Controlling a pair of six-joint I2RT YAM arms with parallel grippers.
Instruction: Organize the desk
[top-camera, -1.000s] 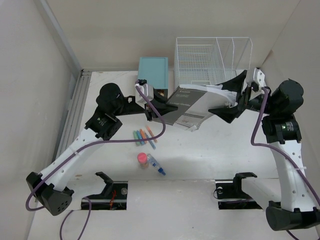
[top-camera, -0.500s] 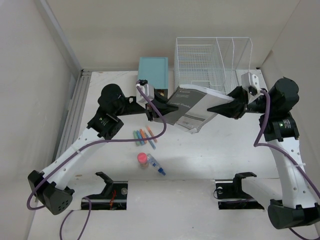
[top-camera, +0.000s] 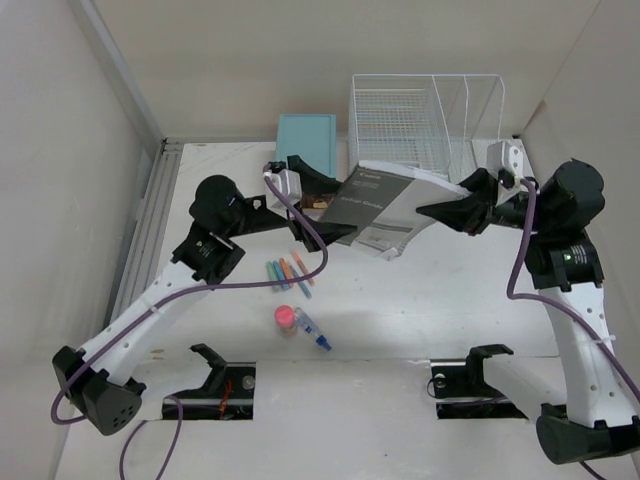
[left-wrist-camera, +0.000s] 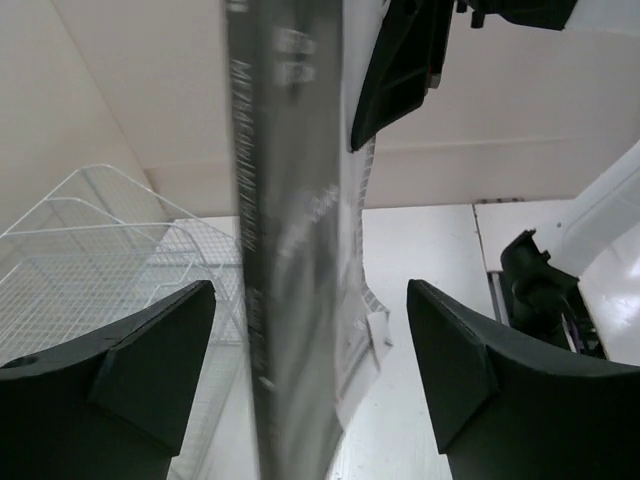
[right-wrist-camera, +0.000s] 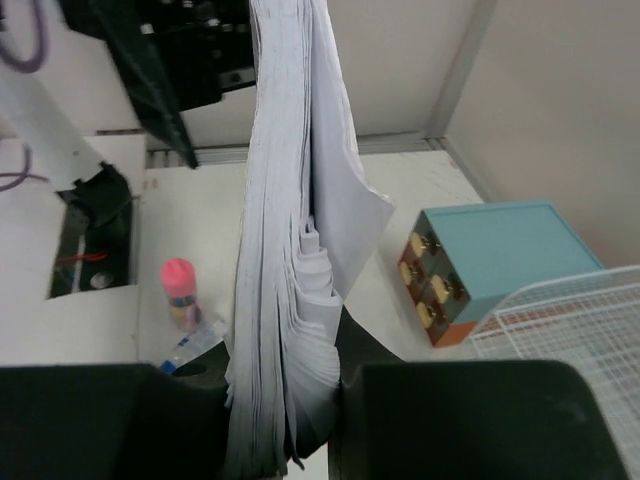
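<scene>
Reaching in from 4 o'clock, right gripper (top-camera: 432, 211) pinches the page edge of 1 grey manual (top-camera: 372, 208), tilted over the desk (top-camera: 430, 300) near 12 o'clock. Left gripper (top-camera: 320, 203), arm extended from 7 o'clock, gapes wide astride the spine.

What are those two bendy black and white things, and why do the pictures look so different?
They are two robot arms bolted to a big white desk. One picture looks down from above; the other two come from small cameras on each arm's wrist. The right arm's fingers pinch a grey soft-cover book. The left arm's fingers stand open on either side of it, not touching. On the desk lie some coloured pens and a small pink-capped bottle. At the back stand a teal drawer box and a white wire rack.
</scene>
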